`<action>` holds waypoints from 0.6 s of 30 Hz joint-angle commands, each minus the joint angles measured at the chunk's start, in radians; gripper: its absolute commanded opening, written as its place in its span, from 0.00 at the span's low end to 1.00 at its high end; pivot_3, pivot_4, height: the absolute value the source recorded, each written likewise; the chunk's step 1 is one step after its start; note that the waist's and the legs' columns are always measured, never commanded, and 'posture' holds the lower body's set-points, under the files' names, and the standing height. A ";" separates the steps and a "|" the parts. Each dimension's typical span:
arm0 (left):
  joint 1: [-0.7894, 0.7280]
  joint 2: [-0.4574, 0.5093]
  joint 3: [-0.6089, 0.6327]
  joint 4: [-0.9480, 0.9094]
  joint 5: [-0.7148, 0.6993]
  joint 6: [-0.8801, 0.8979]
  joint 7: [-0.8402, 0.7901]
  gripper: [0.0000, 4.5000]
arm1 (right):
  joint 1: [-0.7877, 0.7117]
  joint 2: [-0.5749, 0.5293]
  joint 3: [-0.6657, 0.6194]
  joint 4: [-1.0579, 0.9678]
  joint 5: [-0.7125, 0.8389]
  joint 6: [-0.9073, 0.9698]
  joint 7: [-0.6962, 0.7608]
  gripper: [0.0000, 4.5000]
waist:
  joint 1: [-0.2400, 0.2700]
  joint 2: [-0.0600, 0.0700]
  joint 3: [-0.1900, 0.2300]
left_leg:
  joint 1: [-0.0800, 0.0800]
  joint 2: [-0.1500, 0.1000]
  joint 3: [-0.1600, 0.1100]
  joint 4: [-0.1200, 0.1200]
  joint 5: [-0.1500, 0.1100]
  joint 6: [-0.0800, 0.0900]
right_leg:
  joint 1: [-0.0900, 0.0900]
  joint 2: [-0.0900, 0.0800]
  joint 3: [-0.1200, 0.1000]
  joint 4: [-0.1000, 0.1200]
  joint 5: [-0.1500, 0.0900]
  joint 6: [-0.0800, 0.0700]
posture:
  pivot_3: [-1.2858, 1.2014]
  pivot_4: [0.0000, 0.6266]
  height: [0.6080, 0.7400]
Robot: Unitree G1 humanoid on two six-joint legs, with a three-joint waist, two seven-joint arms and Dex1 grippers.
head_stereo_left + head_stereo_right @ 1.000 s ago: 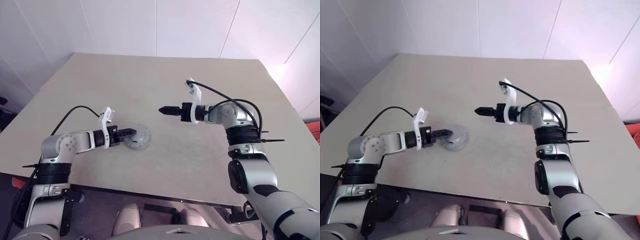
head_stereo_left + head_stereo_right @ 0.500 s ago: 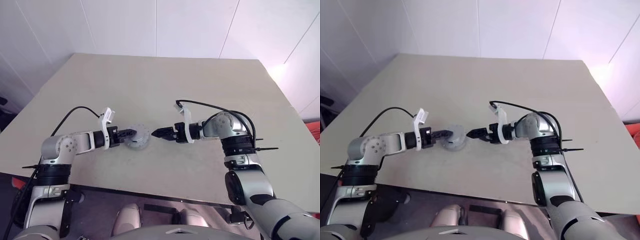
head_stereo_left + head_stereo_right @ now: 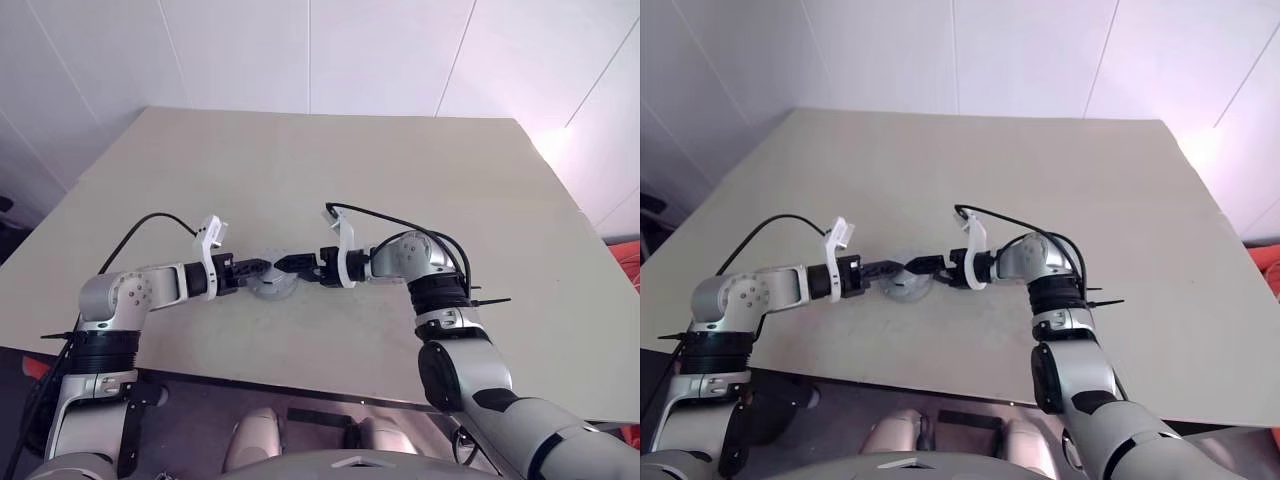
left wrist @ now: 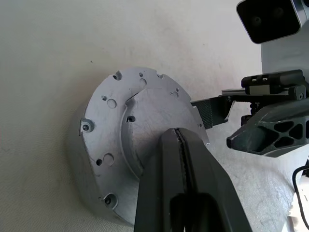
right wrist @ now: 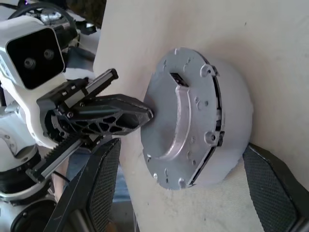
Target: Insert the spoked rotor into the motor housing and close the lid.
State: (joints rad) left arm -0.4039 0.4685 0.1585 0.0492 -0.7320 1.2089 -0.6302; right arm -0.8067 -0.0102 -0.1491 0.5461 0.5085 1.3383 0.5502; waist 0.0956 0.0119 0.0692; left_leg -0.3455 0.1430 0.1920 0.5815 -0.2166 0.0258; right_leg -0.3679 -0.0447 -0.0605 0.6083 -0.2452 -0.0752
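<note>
A round silver-grey drum, which I take for the motor housing, stands on the table well back from the front edge. A flat grey plate with small holes and a raised step caps it; I take this for the lid. The spoked rotor is hidden. My left gripper is shut, and its tip rests on the plate from the left. My right gripper reaches in from the right and is open. Its two fingers stand on either side of the drum, apart from it.
The beige table stretches far back and to both sides of the drum. White panelled walls stand behind it. Black cables loop over both forearms. The table's front edge runs well below the grippers.
My right gripper has swung left and down from mid-table to the drum, and its open fingers now straddle it. The left gripper and the drum have stayed put.
</note>
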 commanded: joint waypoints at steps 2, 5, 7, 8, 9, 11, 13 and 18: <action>0.010 -0.009 -0.015 0.010 0.019 0.012 0.027 0.00 | -0.052 0.044 -0.049 0.021 0.023 -0.055 -0.036 1.00 | -0.001 0.000 0.000 | 0.001 0.000 0.000 0.000 0.001 -0.002 | 0.000 0.000 0.000 0.001 0.000 0.000 | 0.52 0.00 1.00; 0.000 -0.019 -0.018 0.015 0.022 0.008 0.032 0.00 | -0.074 0.069 -0.088 0.048 0.039 -0.071 -0.055 1.00 | -0.002 0.000 0.000 | 0.002 0.001 0.000 -0.001 0.002 -0.004 | 0.000 0.000 0.000 0.002 0.000 0.000 | 0.52 0.00 1.00; -0.007 -0.024 -0.020 0.018 0.024 0.007 0.033 0.00 | -0.093 0.087 -0.114 0.066 0.050 -0.081 -0.068 1.00 | -0.001 0.000 0.000 | 0.002 0.001 0.000 -0.001 0.003 -0.004 | 0.000 0.000 0.000 0.002 0.000 0.000 | 0.52 0.00 1.00; -0.011 -0.026 -0.021 0.019 0.025 0.007 0.033 0.00 | -0.104 0.098 -0.124 0.071 0.057 -0.083 -0.073 1.00 | -0.001 0.000 0.000 | 0.002 0.001 0.000 -0.001 0.003 -0.004 | -0.001 0.000 0.000 0.002 0.000 0.000 | 0.52 0.00 1.00; -0.015 -0.026 -0.022 0.021 0.026 0.007 0.032 0.00 | -0.111 0.109 -0.128 0.071 0.062 -0.082 -0.075 1.00 | -0.001 0.000 0.000 | 0.001 0.001 0.000 -0.001 0.003 -0.004 | -0.002 0.000 0.000 0.002 0.000 -0.001 | 0.52 0.00 1.00; -0.021 -0.027 -0.024 0.025 0.028 0.005 0.030 0.00 | -0.115 0.122 -0.128 0.065 0.065 -0.075 -0.077 1.00 | -0.001 0.000 0.000 | -0.002 0.001 0.000 -0.001 0.002 -0.004 | -0.004 0.001 0.000 0.002 0.001 -0.002 | 0.52 0.00 1.00; -0.025 -0.026 -0.025 0.029 0.029 0.003 0.028 0.00 | -0.114 0.131 -0.130 0.059 0.069 -0.064 -0.079 1.00 | -0.002 0.000 0.000 | -0.004 0.001 0.000 -0.001 0.002 -0.003 | -0.006 0.001 0.000 0.002 0.001 -0.002 | 0.52 0.00 1.00; -0.026 -0.020 -0.018 0.035 0.031 0.000 0.034 0.00 | -0.115 0.129 -0.123 0.060 0.061 -0.068 -0.073 1.00 | -0.002 0.000 0.000 | -0.007 0.002 0.000 -0.002 0.001 -0.002 | -0.010 0.002 -0.001 0.002 0.001 -0.001 | 0.52 0.00 1.00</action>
State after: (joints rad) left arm -0.4408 0.4425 0.1555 0.0643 -0.7274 1.1975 -0.6190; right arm -0.8707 0.0778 -0.2702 0.6425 0.5095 1.2642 0.4516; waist 0.0935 0.0115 0.0693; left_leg -0.3527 0.1454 0.1919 0.5796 -0.2155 0.0240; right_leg -0.3777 -0.0420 -0.0622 0.6102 -0.2439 -0.0765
